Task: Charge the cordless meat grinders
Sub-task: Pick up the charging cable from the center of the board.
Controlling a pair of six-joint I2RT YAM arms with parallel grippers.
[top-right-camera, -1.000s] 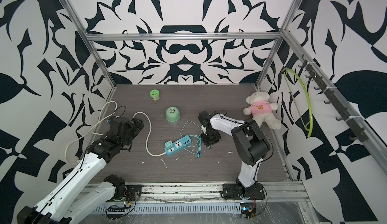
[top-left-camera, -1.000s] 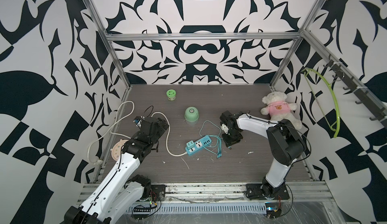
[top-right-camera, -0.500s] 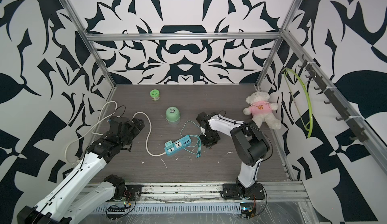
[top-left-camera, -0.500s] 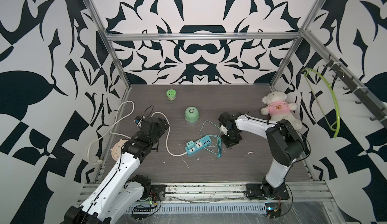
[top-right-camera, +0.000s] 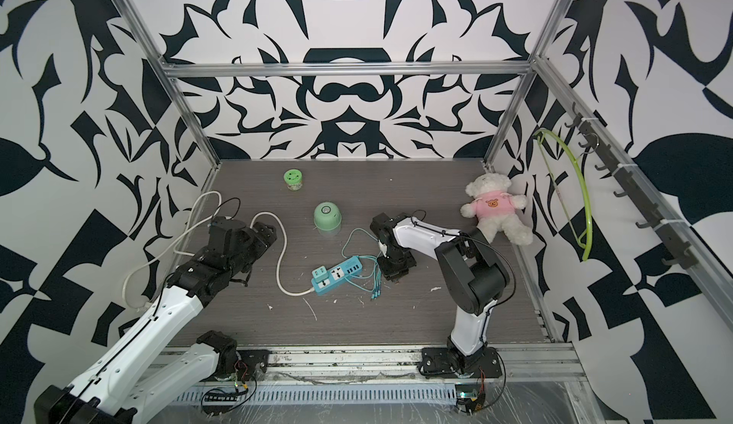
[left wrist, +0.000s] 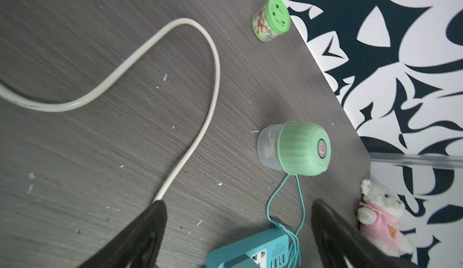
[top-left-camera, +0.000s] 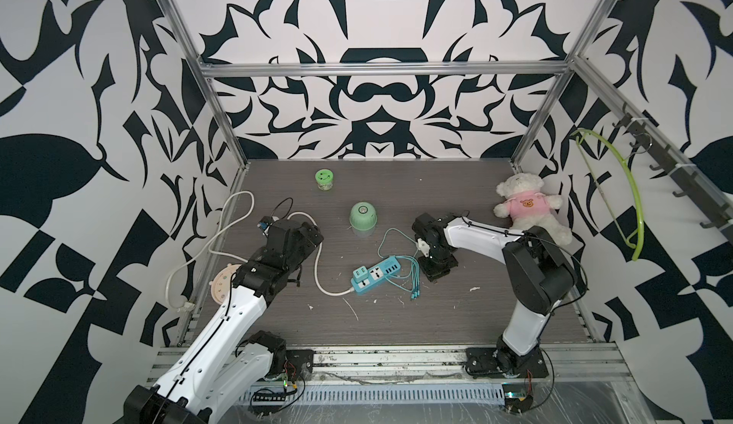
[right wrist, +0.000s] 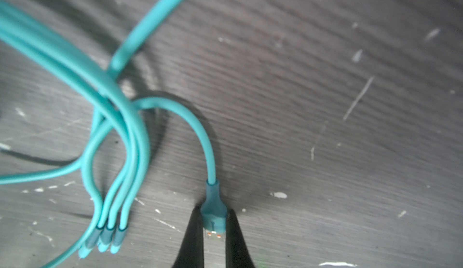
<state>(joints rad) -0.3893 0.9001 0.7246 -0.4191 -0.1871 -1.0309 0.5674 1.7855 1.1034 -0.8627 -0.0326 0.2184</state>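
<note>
- The cordless meat grinder (top-left-camera: 362, 216) stood upright in the middle of the surface (top-left-camera: 456, 323), beyond the power strip (top-left-camera: 373, 276) and apart from it. A loop of teal cable (top-left-camera: 386, 239) lay just beside it.
- The right pincer (right wrist: 214, 211), lowered to the surface beside the power strip, was clenched on the plug (right wrist: 212, 196) of one teal cable.
- The left pincer (left wrist: 238, 205) hung released, jaws wide, grasping nothing, near the white cord (left wrist: 200, 129).
- A green-lidded jar (top-left-camera: 324, 180) stood near the back wall. A teddy bear (top-left-camera: 523, 208) lay at the right edge.
</note>
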